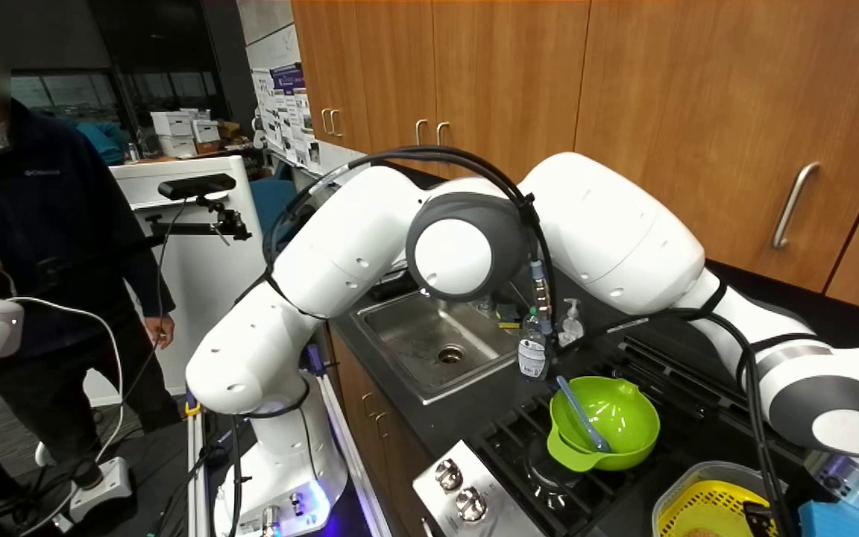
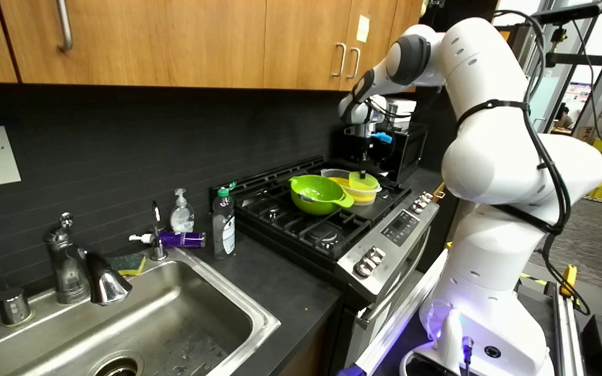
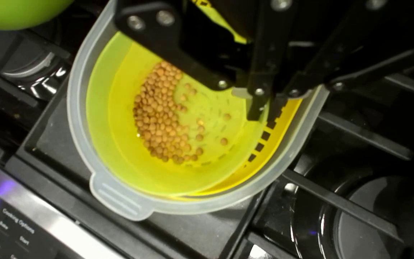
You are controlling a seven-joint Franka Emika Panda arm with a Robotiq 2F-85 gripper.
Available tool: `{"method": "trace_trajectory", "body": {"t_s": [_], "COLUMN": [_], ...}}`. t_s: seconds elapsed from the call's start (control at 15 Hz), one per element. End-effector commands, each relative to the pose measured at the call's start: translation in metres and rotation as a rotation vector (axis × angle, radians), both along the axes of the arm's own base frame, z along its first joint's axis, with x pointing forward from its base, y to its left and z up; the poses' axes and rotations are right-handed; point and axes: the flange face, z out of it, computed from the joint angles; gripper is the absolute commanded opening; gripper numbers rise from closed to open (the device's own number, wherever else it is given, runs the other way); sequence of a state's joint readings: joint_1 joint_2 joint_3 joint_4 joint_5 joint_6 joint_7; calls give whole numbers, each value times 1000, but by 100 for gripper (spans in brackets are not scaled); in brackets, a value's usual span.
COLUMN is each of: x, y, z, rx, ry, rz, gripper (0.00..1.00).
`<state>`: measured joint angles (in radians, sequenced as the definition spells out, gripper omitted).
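Fingers [image 3: 255,109] pinching rim of yellow-green bowl [image 3: 156,176], brown pellets [image 3: 160,115] piled inside. Grip done imo, release not. Bowl's in or just above yellow basket [image 3: 278,139] inside clear tub [image 3: 78,118], can't tell which.

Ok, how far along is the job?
Done: the pincer looks shut on the rim of the translucent yellow bowl. In hand: that bowl, brown pellets inside; whether it's lifted, I can't tell. Left, probably: getting it away from the clear container, whose rim curves around it in the wrist view. The green bowl shows only a blue utensil, no pellets.
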<state>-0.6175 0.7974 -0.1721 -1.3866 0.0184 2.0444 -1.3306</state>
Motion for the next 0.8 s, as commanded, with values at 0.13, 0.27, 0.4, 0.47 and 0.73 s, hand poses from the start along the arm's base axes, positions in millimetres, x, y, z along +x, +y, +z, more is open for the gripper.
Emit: {"method": "trace_trajectory", "body": {"t_s": [0.13,0.27,0.4,0.47,0.73], "x": [3,4,4,3,-1], "y": [1,2,3,4,8], "z": [9,11,11,11,14], "rx": [76,83,89,93,90], "ry": [-54,-66,-75,-81,-119], "rz": [-95,-114,-137,-156,-258], "gripper": [1,1,1,1,1]}}
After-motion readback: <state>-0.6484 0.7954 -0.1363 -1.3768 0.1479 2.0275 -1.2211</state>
